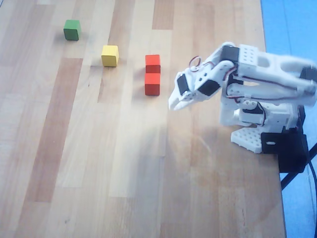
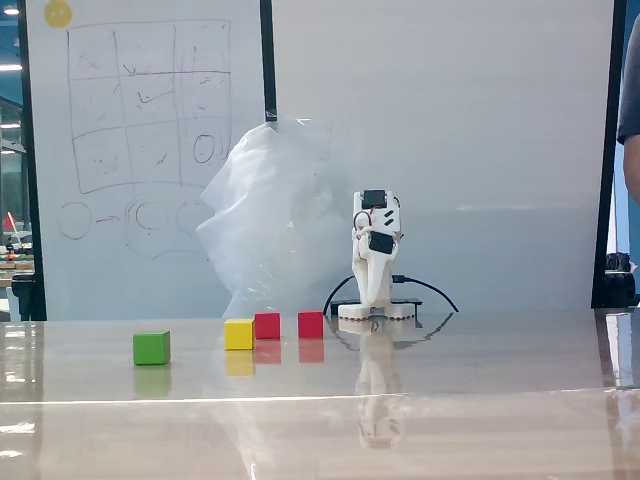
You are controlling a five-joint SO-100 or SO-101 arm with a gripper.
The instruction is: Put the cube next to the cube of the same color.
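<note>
Red on red, and they are side by side: the cube (image 1: 152,84) looks flush against the cube of the same color (image 1: 153,63) in the overhead view, the two faces only seeming to touch, one nearer the far edge of the desk (image 1: 74,163) and one just behind it. From the fixed view the pair reads differently, the one cube (image 2: 311,324) and its twin (image 2: 267,325) showing a gap between them from side to side, both flat on the glossy wooden top.

Now the arm. The white gripper (image 1: 176,102) hangs just beside the red pair in the overhead view, on the side toward the robot's base (image 1: 250,139), clear of both cubes and touching neither. Nothing sits between its fingers. Whether the jaws are wide or narrow, I cannot tell; the tips blur together from above, and in the fixed view the gripper (image 2: 371,296) points down in front of the arm with the fingers merging into one white shape.

Along the same row, the yellow cube (image 1: 110,55) stands near the red ones, apart from them, and the green cube (image 1: 72,29) sits farther on, toward the desk's far left corner in the overhead view. In the fixed view the yellow cube (image 2: 239,334) overlaps the edge of a red one, and the green cube (image 2: 151,348) stands alone, well apart.
</note>
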